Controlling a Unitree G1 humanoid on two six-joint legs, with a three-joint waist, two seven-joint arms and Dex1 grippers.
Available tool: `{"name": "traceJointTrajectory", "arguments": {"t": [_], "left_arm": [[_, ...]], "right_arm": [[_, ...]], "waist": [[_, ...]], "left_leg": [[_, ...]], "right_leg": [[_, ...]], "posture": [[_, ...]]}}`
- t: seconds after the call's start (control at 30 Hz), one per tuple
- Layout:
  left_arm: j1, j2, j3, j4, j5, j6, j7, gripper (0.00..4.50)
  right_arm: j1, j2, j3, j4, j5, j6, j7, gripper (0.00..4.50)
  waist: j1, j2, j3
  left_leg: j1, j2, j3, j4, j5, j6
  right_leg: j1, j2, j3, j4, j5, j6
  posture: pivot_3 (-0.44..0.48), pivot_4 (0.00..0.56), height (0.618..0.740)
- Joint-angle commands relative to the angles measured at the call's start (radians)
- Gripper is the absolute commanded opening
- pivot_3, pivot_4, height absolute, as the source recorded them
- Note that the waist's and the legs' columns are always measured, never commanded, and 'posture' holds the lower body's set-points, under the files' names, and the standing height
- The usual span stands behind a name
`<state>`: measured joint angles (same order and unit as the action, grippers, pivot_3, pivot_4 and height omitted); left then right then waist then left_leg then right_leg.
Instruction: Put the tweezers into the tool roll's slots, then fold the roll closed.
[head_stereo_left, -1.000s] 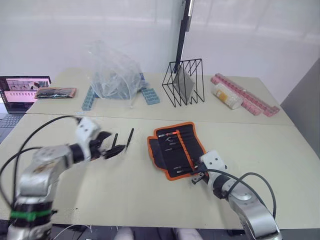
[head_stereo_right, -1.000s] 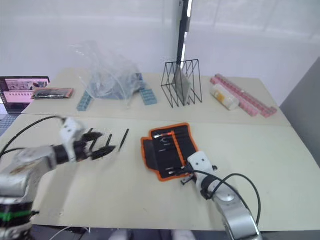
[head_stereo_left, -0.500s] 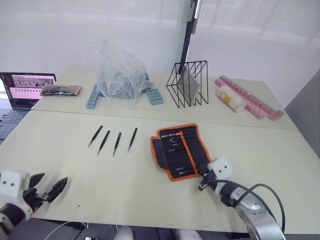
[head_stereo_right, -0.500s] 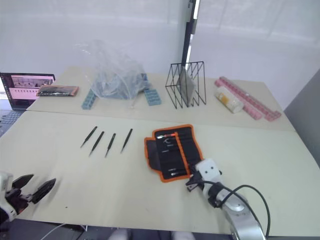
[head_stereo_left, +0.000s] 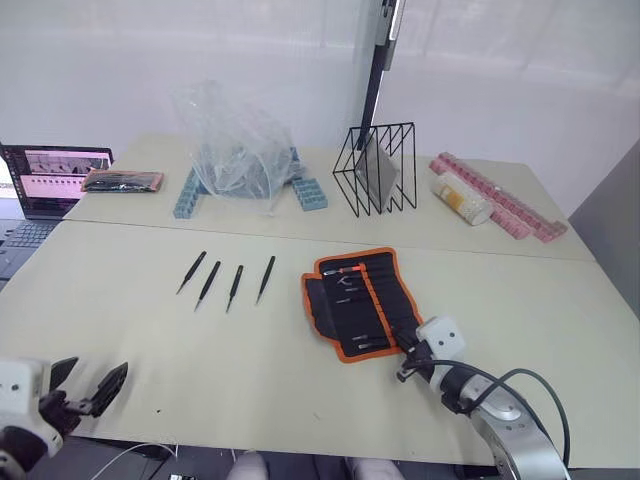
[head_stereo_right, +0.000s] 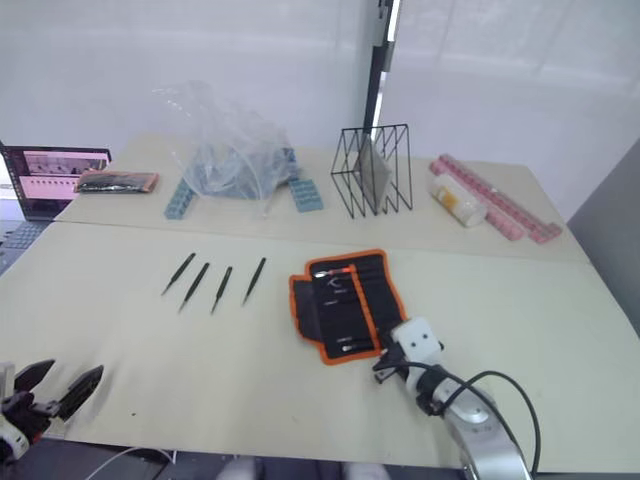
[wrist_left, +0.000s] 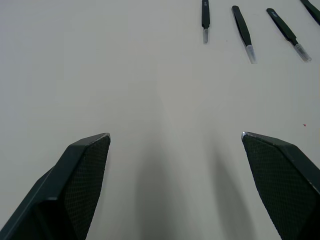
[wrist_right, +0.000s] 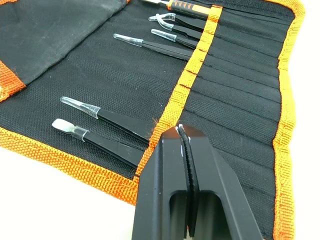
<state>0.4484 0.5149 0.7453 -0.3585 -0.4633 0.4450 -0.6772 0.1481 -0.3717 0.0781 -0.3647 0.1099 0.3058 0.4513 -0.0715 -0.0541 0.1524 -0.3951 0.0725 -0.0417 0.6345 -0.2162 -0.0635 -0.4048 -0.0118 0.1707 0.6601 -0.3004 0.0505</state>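
Four loose tweezers (head_stereo_left: 225, 281) in a row on the beige table (head_stereo_left: 520, 300), well apart from each other's tips, to the left of the tool roll (head_stereo_left: 360, 302). Roll lying open and flat near table middle, orange edging around, a few tools with clear tip caps already tucked in the slots (wrist_right: 235, 75) (two near the lower edge, more higher up). Right gripper (wrist_right: 185, 145) pressed together with nothing between, just over the roll's near orange strip. Left gripper (wrist_left: 175, 145) spread wide, empty, near the table's front left edge, far from the tweezers. Behind: plastic bag (head_stereo_left: 232, 145), black wire rack (head_stereo_left: 377, 166), laptop (head_stereo_left: 45, 178), pink blocks (head_stereo_left: 505, 205).
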Motion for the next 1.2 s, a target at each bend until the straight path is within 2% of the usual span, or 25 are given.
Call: {"name": "traceJointTrajectory", "arguments": {"t": [0.03,0.1,0.23,0.33,0.47,0.73,1.0,1.1,1.2], "left_arm": [[-0.093,0.068,-0.051,0.082,0.024,-0.005,0.011,4.47],[-0.154,0.106,-0.091,0.142,0.042,-0.013,0.008,4.47],[-0.37,0.174,-0.229,0.306,0.089,-0.005,0.009,4.47],[-0.454,0.206,-0.315,0.386,0.129,-0.006,-0.011,4.47],[-0.559,0.219,-0.406,0.513,0.191,-0.046,-0.006,4.47],[-0.775,0.168,-0.531,0.759,0.263,-0.162,-0.007,4.47],[-0.906,0.112,-0.591,0.966,0.304,-0.275,-0.04,4.47],[-0.925,0.105,-0.598,1.012,0.313,-0.301,-0.048,3.7],[-0.927,0.096,-0.601,1.025,0.306,-0.313,-0.062,2.68]], "right_arm": [[0.028,0.01,0.022,-0.008,-0.008,0.016,-0.011,0.0],[0.032,0.016,0.024,-0.013,-0.013,0.019,-0.02,0.0],[0.034,0.032,0.03,-0.023,-0.02,0.023,-0.041,0.0],[0.031,0.041,0.035,-0.029,-0.026,0.024,-0.052,0.0],[0.026,0.054,0.04,-0.038,-0.031,0.033,-0.069,0.0],[0.039,0.086,0.064,-0.031,-0.036,0.012,-0.092,0.0],[0.066,0.124,0.069,0.029,-0.04,-0.054,-0.101,0.0],[0.069,0.127,0.068,0.035,-0.043,-0.062,-0.104,0.0],[0.071,0.127,0.06,0.033,-0.043,-0.062,-0.107,0.0]], "waist": [[0.0,0.0,0.0],[0.002,0.0,0.0],[0.002,0.0,0.0],[-0.005,0.0,0.0],[-0.01,0.0,0.0],[0.008,0.005,-0.003],[0.012,0.008,-0.005],[0.013,0.008,-0.005],[0.013,0.009,-0.005]], "left_leg": [[0.0,0.0,0.0,0.0,0.0,0.0],[0.0,0.0,0.0,-0.001,0.0,0.0],[-0.001,0.0,0.0,-0.001,0.0,0.0],[-0.002,0.0,0.0,-0.001,0.0,0.0],[-0.002,0.0,0.0,-0.005,0.0,0.0],[0.001,0.0,-0.001,-0.004,0.002,-0.001],[0.005,-0.001,-0.002,-0.004,0.002,-0.001],[0.008,-0.001,-0.002,-0.004,0.002,-0.001],[0.01,-0.001,-0.002,-0.004,0.002,-0.001]], "right_leg": [[0.0,0.0,0.0,0.0,0.0,0.0],[0.0,0.0,0.0,0.001,0.0,0.0],[0.001,0.001,0.0,0.002,0.0,0.0],[0.001,0.001,0.0,0.003,0.004,0.006],[0.0,0.001,0.0,0.003,0.004,0.005],[0.002,0.002,-0.001,0.005,0.004,0.006],[0.008,0.002,-0.001,0.004,0.004,0.006],[0.011,0.002,-0.001,0.004,0.004,0.007],[0.013,0.002,-0.001,0.004,0.004,0.007]], "posture": [[0.0,0.15,0.72],[0.0,0.15,0.72],[0.0,0.15,0.72],[0.0,0.15,0.72],[0.0,0.15,0.72],[0.0,0.15,0.72],[0.0,0.15,0.72],[0.0,0.15,0.72],[0.0,0.15,0.72]]}}
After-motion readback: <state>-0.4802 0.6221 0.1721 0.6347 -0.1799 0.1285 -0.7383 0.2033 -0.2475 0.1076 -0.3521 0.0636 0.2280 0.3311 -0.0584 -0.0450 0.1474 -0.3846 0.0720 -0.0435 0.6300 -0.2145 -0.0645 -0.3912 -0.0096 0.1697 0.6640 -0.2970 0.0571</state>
